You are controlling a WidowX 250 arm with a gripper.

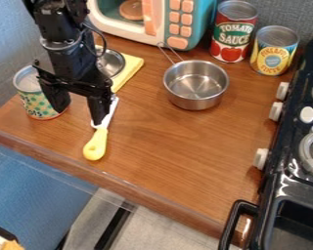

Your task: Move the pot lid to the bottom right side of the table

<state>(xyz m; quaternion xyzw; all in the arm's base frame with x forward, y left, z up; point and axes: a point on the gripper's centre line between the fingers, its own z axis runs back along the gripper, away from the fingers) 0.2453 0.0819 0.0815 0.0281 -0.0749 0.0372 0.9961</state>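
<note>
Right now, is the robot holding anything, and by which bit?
Nothing is held: the end effector is open, and the yellow-handled utensil lies on the table.

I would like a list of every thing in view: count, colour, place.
Pot lid: one, silver, on the cloth
Cloth: one, yellow, behind gripper
Pan: one, silver, upper middle
Utensil: one, yellow handle, left
Tall can: one, red, back
Short can: one, yellow and blue, back right
Dotted can: one, green, left
Microwave: one, white and teal, back
Disc: one, brown, in microwave
Stove: one, black, right
Table: one, brown, centre
Blue surface: one, lower left
Arm: one, black, upper left
Gripper: one, black, over table
</note>
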